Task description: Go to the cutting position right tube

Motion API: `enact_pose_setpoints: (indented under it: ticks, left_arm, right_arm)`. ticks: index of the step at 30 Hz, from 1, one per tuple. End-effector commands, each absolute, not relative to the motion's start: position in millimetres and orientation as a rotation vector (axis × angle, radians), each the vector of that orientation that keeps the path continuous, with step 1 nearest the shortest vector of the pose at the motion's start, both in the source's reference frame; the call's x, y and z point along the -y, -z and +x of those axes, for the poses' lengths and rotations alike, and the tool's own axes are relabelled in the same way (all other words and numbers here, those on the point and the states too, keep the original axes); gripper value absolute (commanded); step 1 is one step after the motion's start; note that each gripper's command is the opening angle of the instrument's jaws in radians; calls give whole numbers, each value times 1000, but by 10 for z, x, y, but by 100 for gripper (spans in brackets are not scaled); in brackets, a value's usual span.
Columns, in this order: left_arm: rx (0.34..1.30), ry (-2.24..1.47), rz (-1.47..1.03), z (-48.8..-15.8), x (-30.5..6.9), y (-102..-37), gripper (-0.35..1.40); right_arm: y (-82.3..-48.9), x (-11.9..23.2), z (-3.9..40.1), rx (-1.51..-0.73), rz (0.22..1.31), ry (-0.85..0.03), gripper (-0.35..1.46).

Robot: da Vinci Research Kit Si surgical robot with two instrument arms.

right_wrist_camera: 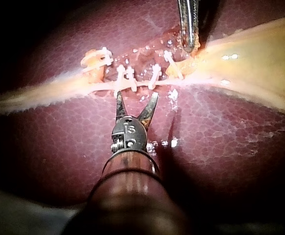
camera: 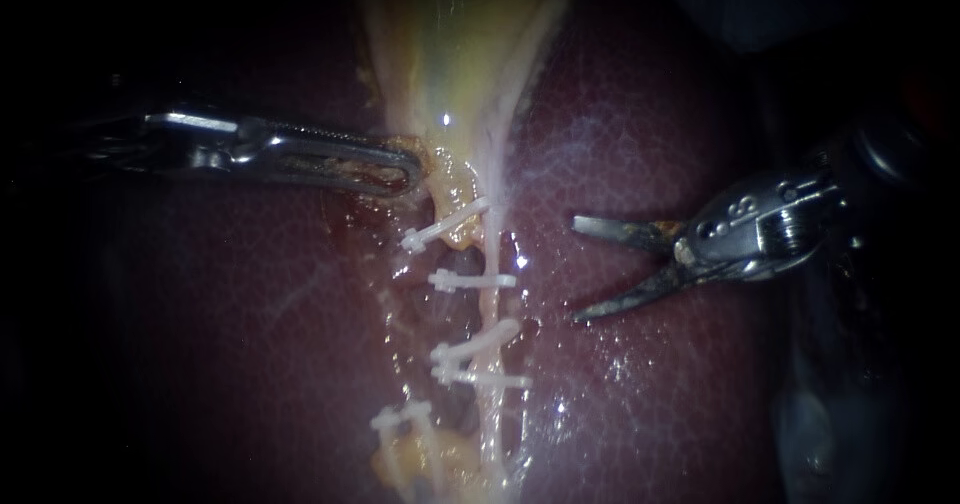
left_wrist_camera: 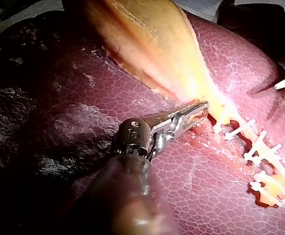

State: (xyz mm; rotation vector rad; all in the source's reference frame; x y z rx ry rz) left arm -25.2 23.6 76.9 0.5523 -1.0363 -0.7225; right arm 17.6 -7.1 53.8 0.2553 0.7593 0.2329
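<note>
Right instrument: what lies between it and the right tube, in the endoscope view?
Only bare, glistening liver lies between the right instrument and the right tube, as the endoscope view shows.

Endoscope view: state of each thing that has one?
gallbladder, gripped at its narrow end
left instrument, jaws shut on gallbladder
right instrument, jaws open, beside right tube, not touching it
right tube, clipped, uncut as far as shows
clips, closed, several across right tube
</note>
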Motion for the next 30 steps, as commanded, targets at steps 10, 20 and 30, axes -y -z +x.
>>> enact_pose_setpoints:
  ticks: [10,20,30]
  left_arm:
    - [1046,746,562,-233,-256,-733,-35]
    - [1101,745,493,-203,-282,-685,-35]
    - [1101,746,492,-204,-283,-688,-35]
  right_arm:
    - [-539,71,176,-768,265,-230,139]
    - [-540,71,179,-777,281,-224,139]
    - [-547,76,186,-794,317,-221,139]
